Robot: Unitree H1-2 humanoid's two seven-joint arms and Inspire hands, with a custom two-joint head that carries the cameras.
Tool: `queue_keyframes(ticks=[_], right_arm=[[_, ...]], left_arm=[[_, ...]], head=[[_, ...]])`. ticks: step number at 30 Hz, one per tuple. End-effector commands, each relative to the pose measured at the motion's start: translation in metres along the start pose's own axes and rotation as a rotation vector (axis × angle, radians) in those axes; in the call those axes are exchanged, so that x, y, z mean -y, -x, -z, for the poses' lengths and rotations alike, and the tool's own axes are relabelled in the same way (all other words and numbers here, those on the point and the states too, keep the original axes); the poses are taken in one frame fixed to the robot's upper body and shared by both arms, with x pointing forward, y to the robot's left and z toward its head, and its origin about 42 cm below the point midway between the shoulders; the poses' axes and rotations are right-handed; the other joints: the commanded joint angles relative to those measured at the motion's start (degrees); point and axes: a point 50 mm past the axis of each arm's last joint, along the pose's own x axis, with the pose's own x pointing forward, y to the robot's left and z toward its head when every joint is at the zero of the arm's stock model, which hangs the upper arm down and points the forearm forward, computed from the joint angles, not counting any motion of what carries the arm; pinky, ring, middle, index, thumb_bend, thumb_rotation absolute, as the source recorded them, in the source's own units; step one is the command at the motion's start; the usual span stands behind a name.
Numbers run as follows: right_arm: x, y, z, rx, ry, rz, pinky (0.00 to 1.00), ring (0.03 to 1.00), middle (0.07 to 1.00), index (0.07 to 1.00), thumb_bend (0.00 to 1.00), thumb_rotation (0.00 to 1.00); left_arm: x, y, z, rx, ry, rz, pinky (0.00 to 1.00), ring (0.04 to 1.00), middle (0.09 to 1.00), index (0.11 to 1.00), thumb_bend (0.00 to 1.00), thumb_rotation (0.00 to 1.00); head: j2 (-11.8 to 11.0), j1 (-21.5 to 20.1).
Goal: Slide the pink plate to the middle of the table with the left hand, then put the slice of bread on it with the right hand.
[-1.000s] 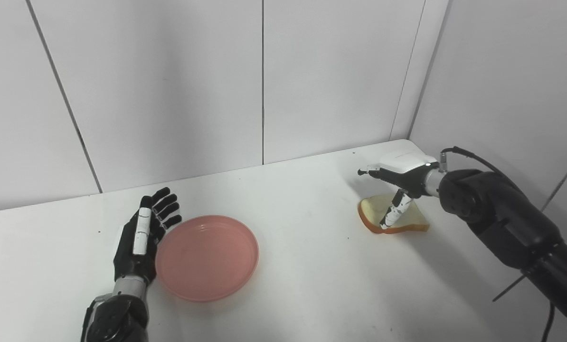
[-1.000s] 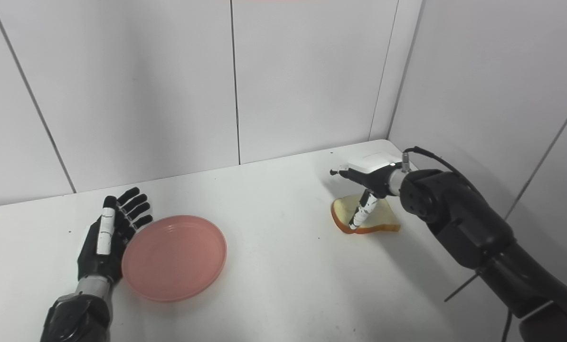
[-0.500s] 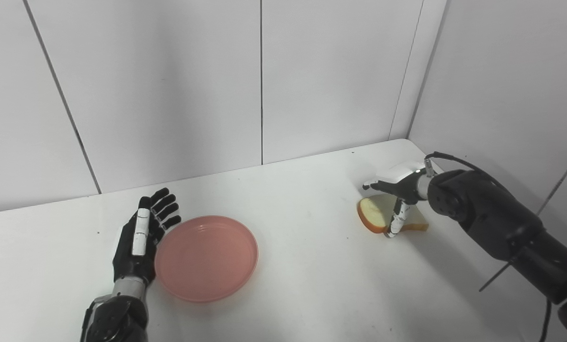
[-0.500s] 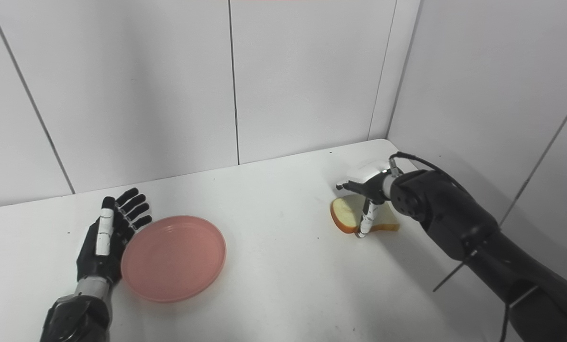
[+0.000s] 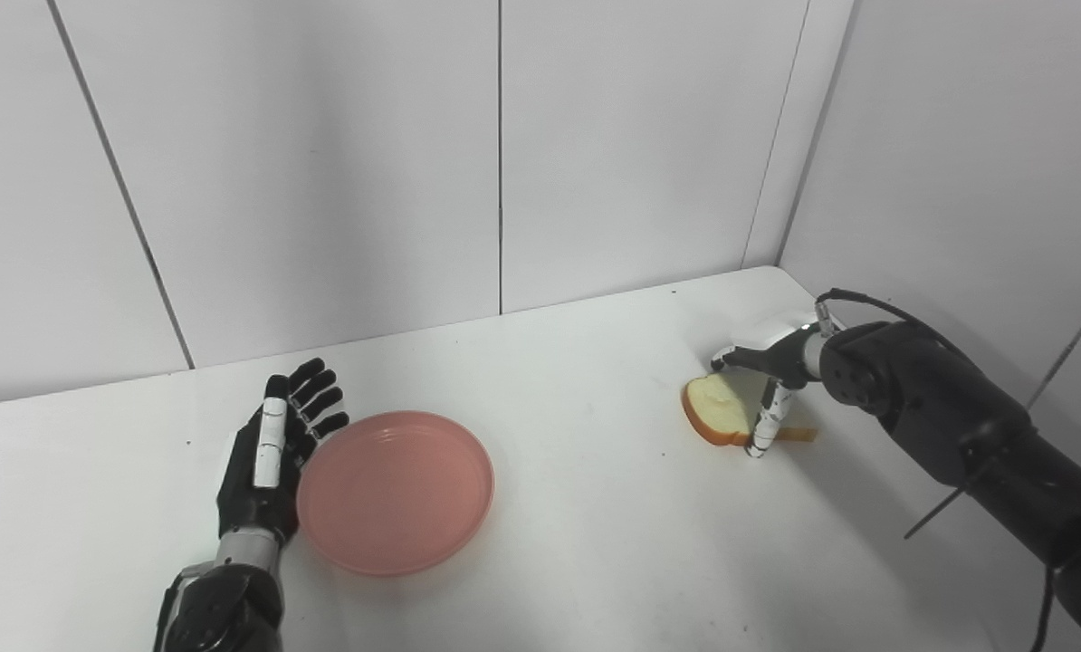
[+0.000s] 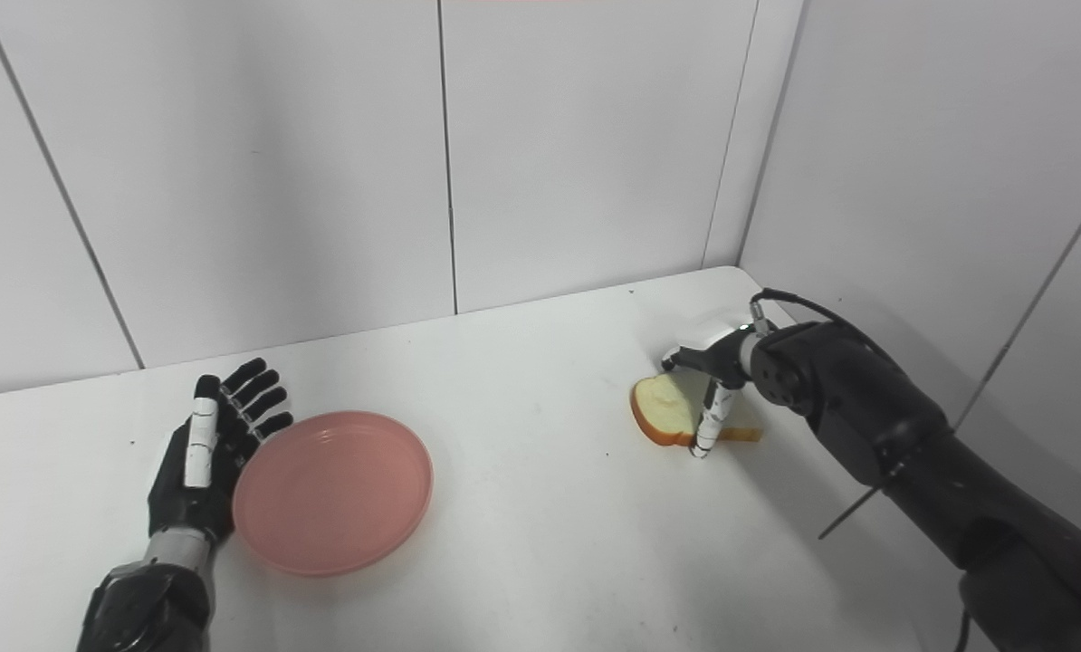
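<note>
The pink plate (image 5: 396,489) lies flat on the white table, left of its middle. My left hand (image 5: 269,453) is open, palm toward the plate, resting against its left rim and holding nothing. The slice of bread (image 5: 717,407) lies at the right side of the table, its left edge lying flat. My right hand (image 5: 762,362) is down over the bread, fingers at its far edge and thumb (image 5: 764,426) at its near crust, pinching it. The right part of the slice is hidden by the hand.
The white table (image 5: 586,507) ends at wall panels behind and on the right. The bread sits near the right wall corner. My right forearm (image 5: 939,426) with its cable reaches in from the lower right.
My right hand has dropped onto the bread and closed in, the thumb moving to its near edge. The bread has not moved. The left hand and the plate have not moved.
</note>
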Motion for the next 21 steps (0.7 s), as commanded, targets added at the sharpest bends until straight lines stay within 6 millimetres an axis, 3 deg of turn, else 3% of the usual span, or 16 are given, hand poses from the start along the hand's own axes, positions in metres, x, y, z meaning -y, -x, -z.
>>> queue_keyframes(ticks=[1,3,4,5,6,8,15,20,21], right_arm=[[0.013,0.004,0.008,-0.001,0.004,0.042,0.61,0.661,0.713,0.82,1.0,0.25],[0.005,0.002,0.005,0.002,0.02,0.055,0.52,0.562,0.62,0.77,0.96,0.22],[0.001,0.001,0.003,0.006,0.03,0.063,0.45,0.493,0.557,0.71,0.87,0.18],[-0.004,0.0,0.0,0.017,0.039,0.07,0.43,0.481,0.545,0.699,0.85,0.18],[-0.007,0.0,-0.001,0.024,0.044,0.075,0.39,0.443,0.475,0.595,0.63,0.06],[-0.014,-0.001,-0.005,0.045,0.049,0.087,0.38,0.437,0.457,0.545,0.56,0.02],[-0.021,-0.001,-0.012,0.092,0.049,0.132,0.28,0.35,0.423,0.518,0.52,0.0],[-0.014,0.003,-0.016,0.136,0.067,0.153,0.32,0.383,0.435,0.518,0.52,0.0],[-0.013,0.004,-0.017,0.142,0.071,0.158,0.29,0.356,0.425,0.517,0.52,0.0]], left_arm=[[-0.004,0.019,0.032,-0.138,0.021,-0.023,0.72,0.805,0.805,0.747,0.82,0.85],[-0.004,0.019,0.032,-0.139,0.023,-0.024,0.72,0.804,0.805,0.749,0.82,0.85],[-0.004,0.019,0.032,-0.139,0.022,-0.024,0.72,0.805,0.807,0.745,0.82,0.85],[-0.003,0.019,0.032,-0.139,0.022,-0.023,0.72,0.805,0.808,0.744,0.82,0.85],[-0.003,0.019,0.032,-0.139,0.022,-0.022,0.71,0.805,0.808,0.745,0.82,0.85],[-0.003,0.019,0.032,-0.139,0.025,-0.023,0.71,0.806,0.808,0.746,0.81,0.85],[-0.002,0.019,0.031,-0.144,0.025,-0.031,0.72,0.803,0.808,0.751,0.81,0.85],[-0.002,0.019,0.032,-0.141,0.024,-0.025,0.71,0.809,0.808,0.752,0.78,0.86],[-0.002,0.019,0.032,-0.141,0.023,-0.024,0.71,0.811,0.81,0.753,0.78,0.86]], head=[[0.1,0.1],[0.2,0.1],[0.2,0.1],[0.2,0.1],[0.2,0.1],[0.3,0.2],[0.4,0.1],[0.4,0.2],[0.4,0.2]])
